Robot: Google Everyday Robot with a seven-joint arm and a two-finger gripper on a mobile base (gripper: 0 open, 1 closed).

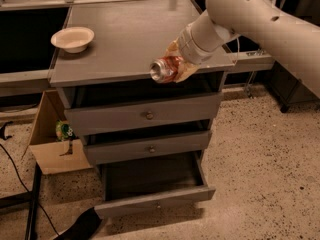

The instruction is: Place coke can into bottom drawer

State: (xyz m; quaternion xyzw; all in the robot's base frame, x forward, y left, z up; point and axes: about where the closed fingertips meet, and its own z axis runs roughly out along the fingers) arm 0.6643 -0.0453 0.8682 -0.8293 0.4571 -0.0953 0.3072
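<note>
The coke can (163,69), red-orange with a silver end facing left, lies on its side in my gripper (176,68). The gripper is shut on it and holds it in the air over the front edge of the grey cabinet top (115,44). The bottom drawer (152,181) is pulled open below, its dark interior showing and its narrow front panel with a small knob (159,204) toward me. The can is well above the drawer and slightly right of its middle.
A white bowl (73,38) sits at the back left of the cabinet top. The two upper grey drawers (145,115) are slightly ajar. A cardboard box (50,144) stands on the floor to the left, with cables and a dark object beside it.
</note>
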